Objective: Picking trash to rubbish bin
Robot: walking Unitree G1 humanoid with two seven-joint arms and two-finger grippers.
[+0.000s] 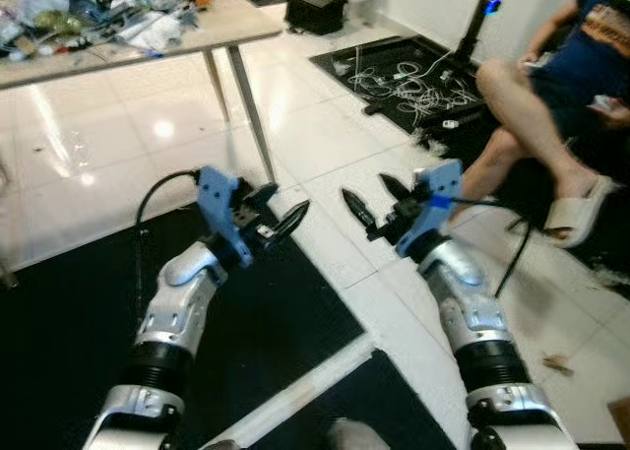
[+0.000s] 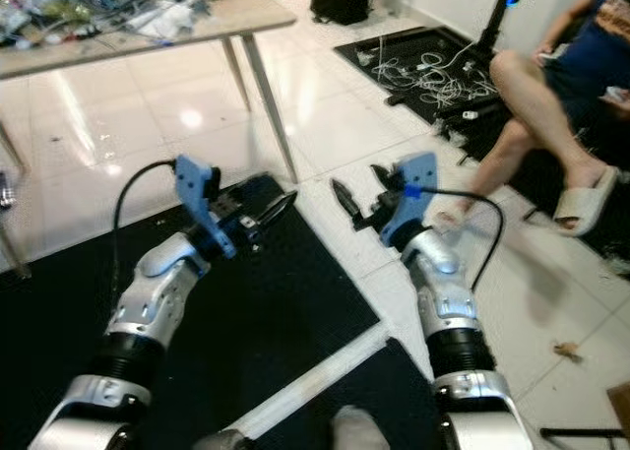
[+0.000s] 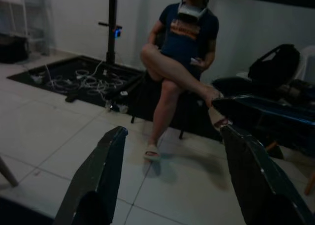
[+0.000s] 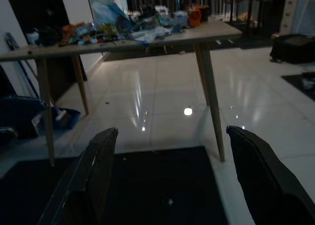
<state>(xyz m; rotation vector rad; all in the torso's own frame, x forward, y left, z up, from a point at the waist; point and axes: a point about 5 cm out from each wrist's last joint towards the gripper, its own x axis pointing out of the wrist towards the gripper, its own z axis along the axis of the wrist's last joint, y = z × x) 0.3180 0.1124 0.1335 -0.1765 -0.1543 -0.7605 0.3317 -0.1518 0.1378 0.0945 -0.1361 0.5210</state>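
A black mat lies under my left gripper [image 1: 280, 214] and white floor tiles under my right gripper [image 1: 377, 199], both spread apart and empty; a trash scrap [image 1: 556, 363] lies by my right arm.

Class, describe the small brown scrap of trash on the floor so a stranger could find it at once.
Start at the seated person on the robot's right, then follow the white tiled floor down past the sandalled foot. The small brown scrap lies alone on a tile beside the right arm, nearer the robot than the tangle of white cables on the black mat.
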